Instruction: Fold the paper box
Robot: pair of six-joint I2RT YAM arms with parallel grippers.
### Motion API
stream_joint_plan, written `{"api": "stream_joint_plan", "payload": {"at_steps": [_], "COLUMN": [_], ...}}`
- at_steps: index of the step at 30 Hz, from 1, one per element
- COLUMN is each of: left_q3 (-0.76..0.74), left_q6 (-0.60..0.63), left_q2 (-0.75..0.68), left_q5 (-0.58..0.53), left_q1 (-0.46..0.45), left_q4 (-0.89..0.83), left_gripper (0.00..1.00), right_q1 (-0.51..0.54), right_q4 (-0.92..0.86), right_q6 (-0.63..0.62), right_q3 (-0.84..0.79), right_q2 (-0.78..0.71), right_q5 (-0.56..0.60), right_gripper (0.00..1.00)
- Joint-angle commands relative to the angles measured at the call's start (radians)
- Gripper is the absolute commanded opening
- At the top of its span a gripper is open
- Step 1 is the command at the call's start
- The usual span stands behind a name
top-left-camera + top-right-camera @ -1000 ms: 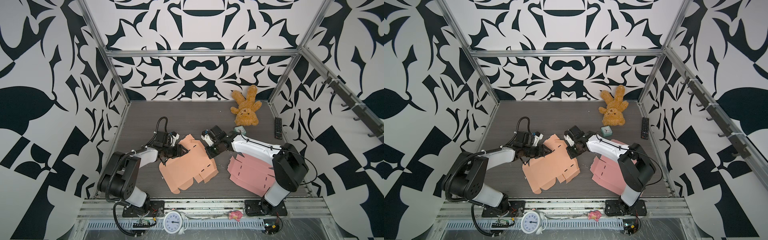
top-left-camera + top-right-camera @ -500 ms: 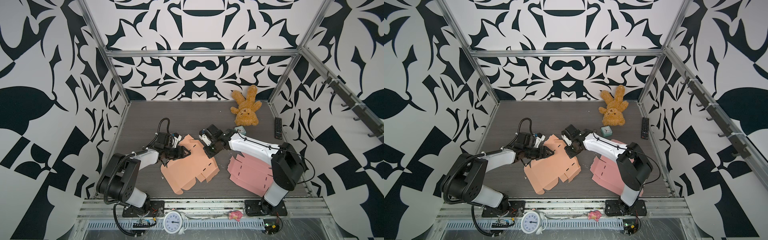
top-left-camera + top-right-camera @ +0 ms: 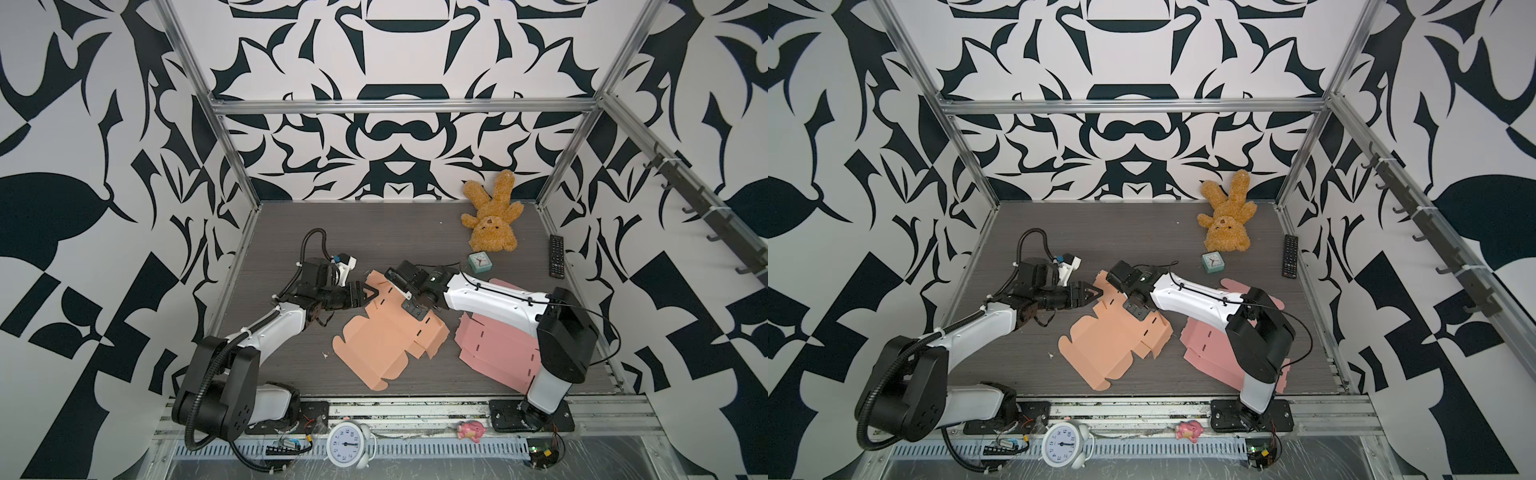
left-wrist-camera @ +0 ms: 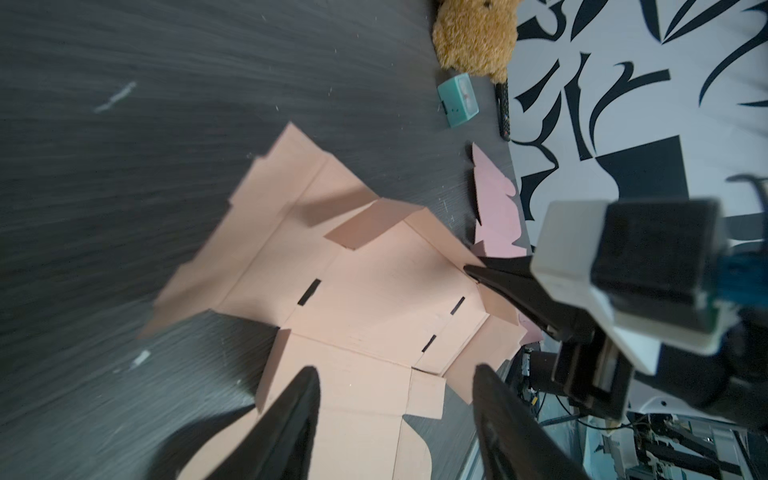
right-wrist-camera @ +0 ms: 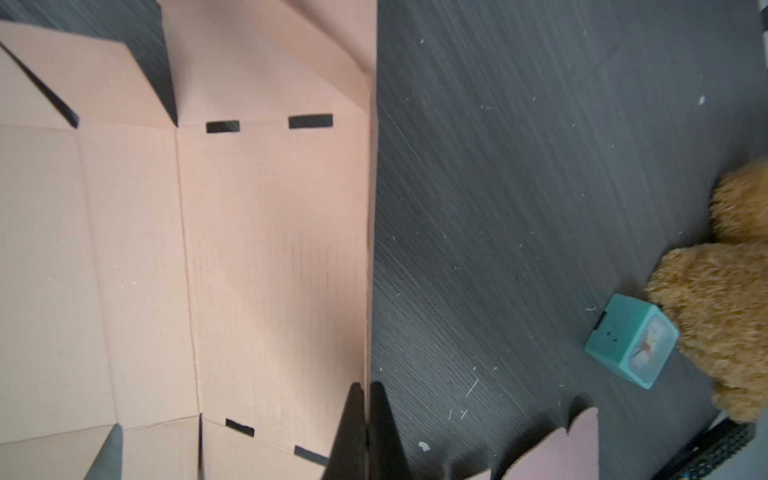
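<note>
Peach die-cut cardboard box blank (image 3: 386, 345) (image 3: 1108, 340) sits mid-table on the dark grey wood-grain tabletop (image 3: 374, 232), mostly flat, a few flaps creased up. It's just left of the pink cardboard blanks (image 3: 498, 345).

Right gripper (image 3: 417, 311) (image 5: 365, 388): jaws closed together, pinching the raised side edge of the peach blank on its far right side.

Left gripper (image 3: 372, 293) (image 4: 395, 370): jaws roughly half apart, nothing gripped. The tips are at the blank's far-left flap, and I can't tell whether they touch it.

Brown teddy bear (image 3: 490, 220), small teal clock (image 3: 478, 262) and black remote (image 3: 557, 255) are at far right, well clear of the blank.
</note>
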Motion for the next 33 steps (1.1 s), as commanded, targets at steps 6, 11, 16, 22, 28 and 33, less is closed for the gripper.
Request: {"api": "stream_joint_plan", "payload": {"at_steps": [6,11,16,22,28,33], "left_q3": [0.046,0.08,0.081,0.092,0.109,0.103], "left_q6": [-0.094,-0.051,-0.078,-0.068,-0.068,-0.061], "left_q2": [-0.04,0.02,0.136,0.252,0.344,0.36], "left_q5": [0.035,-0.134,-0.09,-0.078,-0.01,0.015], "left_q1": [0.148,0.178,0.221,0.22,0.208,0.177], "left_q4": [0.019,-0.053,0.016,0.08,0.118,0.118], "left_gripper": [0.61,0.59,0.58,0.59,0.59,0.59], "right_q1": [0.09,0.13,0.155,0.164,0.171,0.173], "right_q4": [0.079,0.14,0.202,0.318,0.383,0.424], "right_q6": [-0.154,-0.22,-0.276,-0.347,-0.416,-0.463], "right_q3": [-0.011,-0.032,-0.034,-0.071,-0.093,-0.111], "right_q2": [-0.061,-0.054,-0.014,-0.003,0.009,0.021], "right_q5": [0.208,0.283,0.349,0.388,0.415,0.44], "right_gripper": [0.0,0.0,0.0,0.0,0.0,0.0]}}
